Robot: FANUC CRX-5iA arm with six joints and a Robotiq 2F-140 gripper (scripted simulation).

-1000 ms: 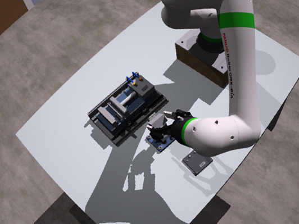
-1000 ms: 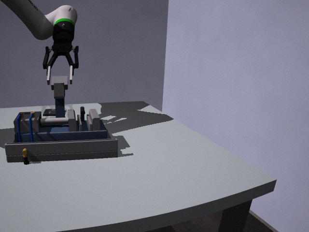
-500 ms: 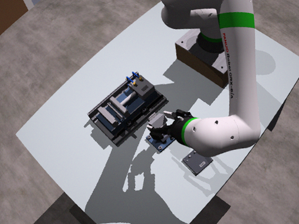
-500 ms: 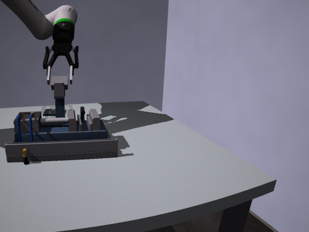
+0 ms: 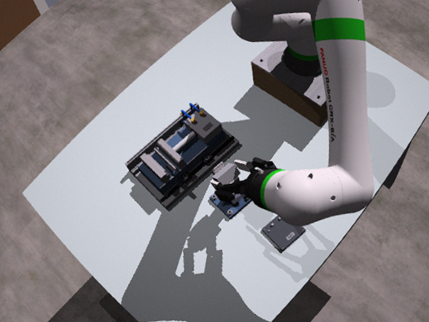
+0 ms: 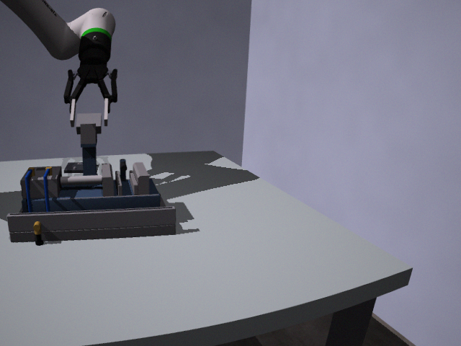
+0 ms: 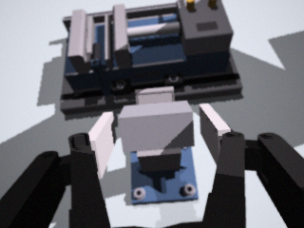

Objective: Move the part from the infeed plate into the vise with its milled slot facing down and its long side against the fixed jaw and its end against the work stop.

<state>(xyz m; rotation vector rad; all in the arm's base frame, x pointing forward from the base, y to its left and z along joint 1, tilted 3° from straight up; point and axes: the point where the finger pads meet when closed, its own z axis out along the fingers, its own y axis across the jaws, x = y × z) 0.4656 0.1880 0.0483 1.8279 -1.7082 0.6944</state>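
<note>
The part (image 7: 156, 124) is a light grey block lying on top of the V-block (image 7: 159, 166), which stands on a blue base. It also shows in the top view (image 5: 224, 172) and the exterior view (image 6: 88, 120). I cannot see its slot. My gripper (image 7: 157, 123) points down over the part, with one finger on each side of it. A small gap shows at each finger in the wrist view, so the gripper is open. The vise (image 5: 181, 151) stands just beyond the V-block, its jaws apart. The fixed jaw (image 7: 78, 35) is at the end away from the air cylinder (image 7: 204, 28).
The dark infeed plate (image 5: 283, 233) lies under my forearm and has nothing on it. The robot's base block (image 5: 291, 83) stands at the back right. The vise's long grey front rail (image 6: 91, 223) carries a yellow-topped knob (image 6: 37, 231).
</note>
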